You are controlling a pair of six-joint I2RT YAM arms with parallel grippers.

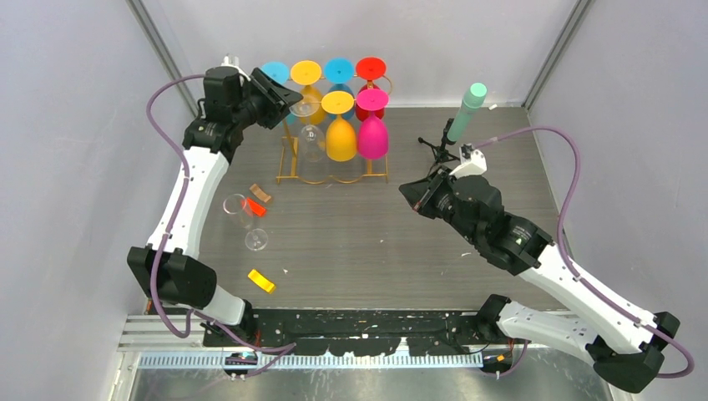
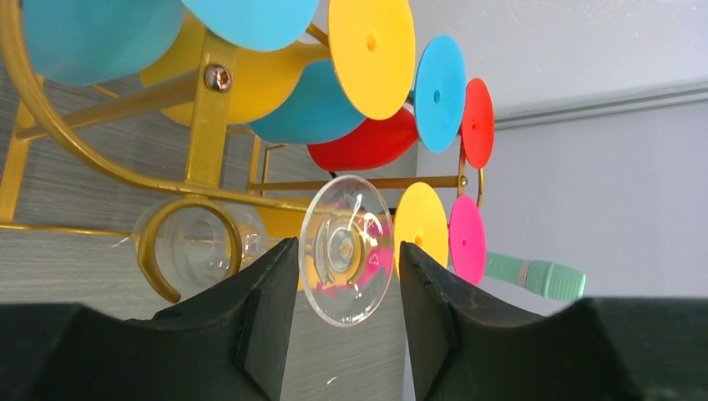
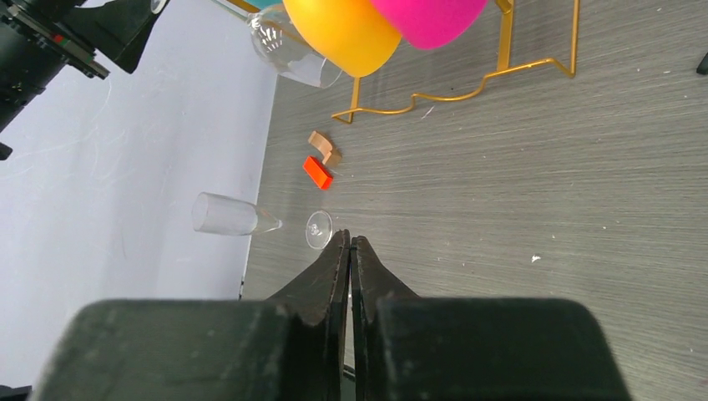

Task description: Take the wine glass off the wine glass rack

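Note:
The gold wine glass rack [image 1: 334, 178] stands at the back of the table, with several coloured glasses hanging upside down from it. A clear wine glass [image 1: 311, 138] hangs at its front left corner. My left gripper [image 1: 288, 98] is at that corner. In the left wrist view the left gripper [image 2: 346, 246] is open with the clear wine glass's round foot [image 2: 346, 280] between its fingers; a gap shows on the right side. The gold rack rail [image 2: 209, 125] runs just above. My right gripper [image 3: 351, 241] is shut and empty over the table to the right [image 1: 409, 194].
Another clear glass [image 1: 242, 213] lies on its side on the left of the table. Near it lie a red block [image 1: 255, 209], a tan block [image 1: 261, 195] and a yellow block [image 1: 261, 281]. A black tripod with a green cylinder [image 1: 463, 113] stands right of the rack.

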